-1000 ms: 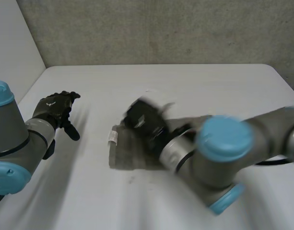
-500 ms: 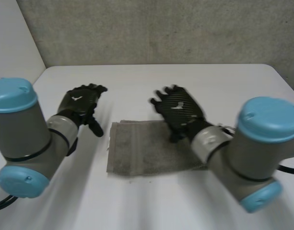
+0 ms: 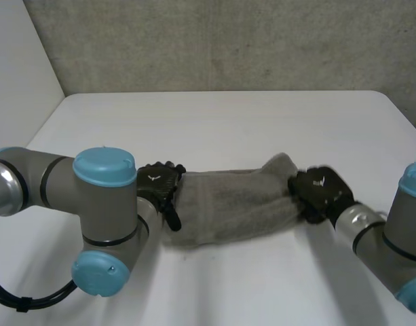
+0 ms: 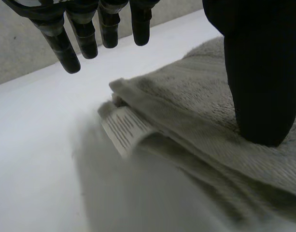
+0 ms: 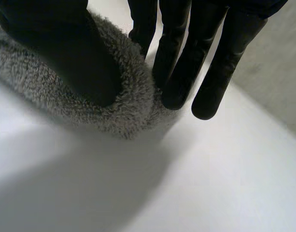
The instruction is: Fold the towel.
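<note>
Towel (image 3: 228, 207) folded on table (image 3: 262, 129), long axis left-right between hands; right hand (image 3: 321, 193) pinches right end, thumb against fingers (image 5: 174, 58); left hand (image 3: 159, 190) at left end, thumb (image 4: 259, 72) atop cloth, fingers (image 4: 61, 43) straight, clear of label (image 4: 123, 128) corner (no grip, judged).

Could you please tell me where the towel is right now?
In the head view the towel lies folded across the middle of the table, between the left hand at one end and the right hand at the other.
</note>
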Controlling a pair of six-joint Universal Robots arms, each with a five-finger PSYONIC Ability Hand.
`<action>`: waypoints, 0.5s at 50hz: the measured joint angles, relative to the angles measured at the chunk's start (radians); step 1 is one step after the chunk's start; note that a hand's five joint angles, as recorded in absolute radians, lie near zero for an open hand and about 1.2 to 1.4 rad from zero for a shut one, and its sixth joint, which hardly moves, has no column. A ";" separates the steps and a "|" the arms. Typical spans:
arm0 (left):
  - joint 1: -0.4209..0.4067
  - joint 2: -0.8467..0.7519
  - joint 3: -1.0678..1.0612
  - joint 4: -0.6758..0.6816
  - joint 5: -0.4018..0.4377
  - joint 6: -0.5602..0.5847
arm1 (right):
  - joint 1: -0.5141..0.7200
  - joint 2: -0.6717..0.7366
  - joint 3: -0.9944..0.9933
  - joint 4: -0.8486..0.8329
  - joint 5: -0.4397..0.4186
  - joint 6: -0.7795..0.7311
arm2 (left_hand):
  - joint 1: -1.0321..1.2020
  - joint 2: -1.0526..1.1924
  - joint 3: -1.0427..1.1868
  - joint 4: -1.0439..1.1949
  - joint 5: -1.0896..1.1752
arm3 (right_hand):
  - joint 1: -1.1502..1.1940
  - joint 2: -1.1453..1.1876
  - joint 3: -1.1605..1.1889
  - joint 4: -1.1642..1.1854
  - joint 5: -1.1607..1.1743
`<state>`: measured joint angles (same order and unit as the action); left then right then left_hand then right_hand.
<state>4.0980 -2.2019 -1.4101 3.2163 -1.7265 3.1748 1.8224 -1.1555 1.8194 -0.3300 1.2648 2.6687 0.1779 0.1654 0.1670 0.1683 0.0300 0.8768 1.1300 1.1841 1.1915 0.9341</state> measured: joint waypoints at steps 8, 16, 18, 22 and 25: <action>0.010 0.130 -0.025 0.006 -0.015 -0.012 | 0.162 -0.045 -0.156 -0.050 0.048 0.001 | 0.000 0.000 0.000 0.000 0.000 | 0.038 0.000 0.000 0.001 0.022; 0.108 0.281 -0.038 0.010 -0.093 -0.035 | 0.451 0.080 -0.350 0.025 0.062 -0.035 | 0.000 0.000 0.000 0.000 0.000 | 0.059 0.019 0.010 0.001 0.041; 0.134 0.303 -0.039 0.010 -0.102 -0.048 | 0.529 0.152 -0.397 0.066 0.057 -0.073 | 0.000 0.000 0.000 0.000 0.000 | 0.062 0.019 0.011 0.001 0.041; 0.161 0.322 -0.039 0.008 -0.106 -0.075 | 0.594 0.232 -0.431 0.106 0.059 -0.134 | 0.000 0.000 0.000 0.000 0.000 | 0.062 0.019 0.011 0.001 0.041; 0.168 0.326 -0.039 0.006 -0.102 -0.093 | 0.614 0.266 -0.438 0.123 0.072 -0.178 | 0.000 0.000 0.000 0.000 0.000 | -0.250 -0.354 -0.363 -0.383 -0.307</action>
<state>4.2660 -1.8763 -1.4490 3.2226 -1.8289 3.0816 2.4361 -0.8899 1.3811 -0.2067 1.3366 2.4912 0.1779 0.1652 0.1670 0.1683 0.0296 0.6272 0.7762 0.8213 0.8083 0.6275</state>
